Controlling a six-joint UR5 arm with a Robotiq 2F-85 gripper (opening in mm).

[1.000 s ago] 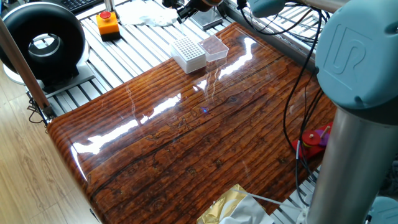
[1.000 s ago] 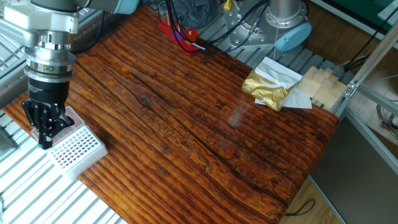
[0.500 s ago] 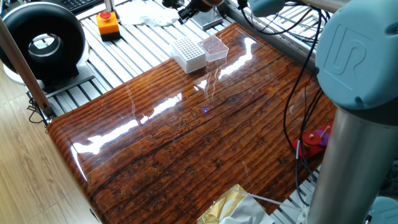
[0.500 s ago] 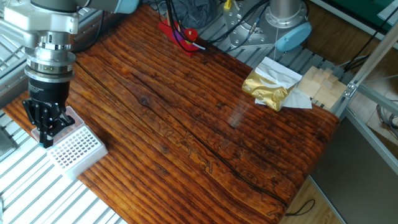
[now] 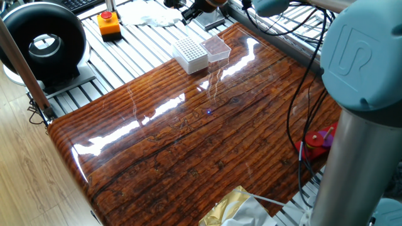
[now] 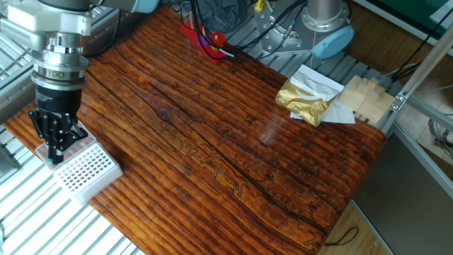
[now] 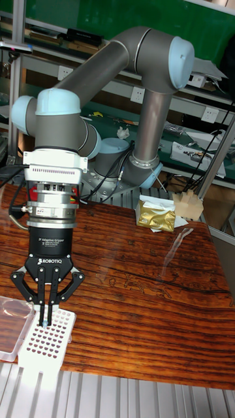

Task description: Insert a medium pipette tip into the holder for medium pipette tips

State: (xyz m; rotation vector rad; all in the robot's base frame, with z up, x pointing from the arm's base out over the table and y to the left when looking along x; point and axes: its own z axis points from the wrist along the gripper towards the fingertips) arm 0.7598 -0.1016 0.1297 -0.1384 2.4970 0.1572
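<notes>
Between claw (image 7: 47,312) fingers, barely visible tip (image 7: 44,321)

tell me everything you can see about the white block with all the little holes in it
The holder for medium pipette tips is a white, plastic-looking rectangular block whose top is a dense grid of small holes. It sits flat at the wooden table's corner edge, beside a clear shallow tray. The gripper hangs directly above its near end, fingers nearly together; contact isn't discernible.

Robotics lab: UR5 arm (image 7: 98,78), shelving (image 7: 196,98)

Pincer (image 7: 46,312) pinching medium pipette tip (image 7: 43,321) above white holder (image 7: 44,341).
</notes>
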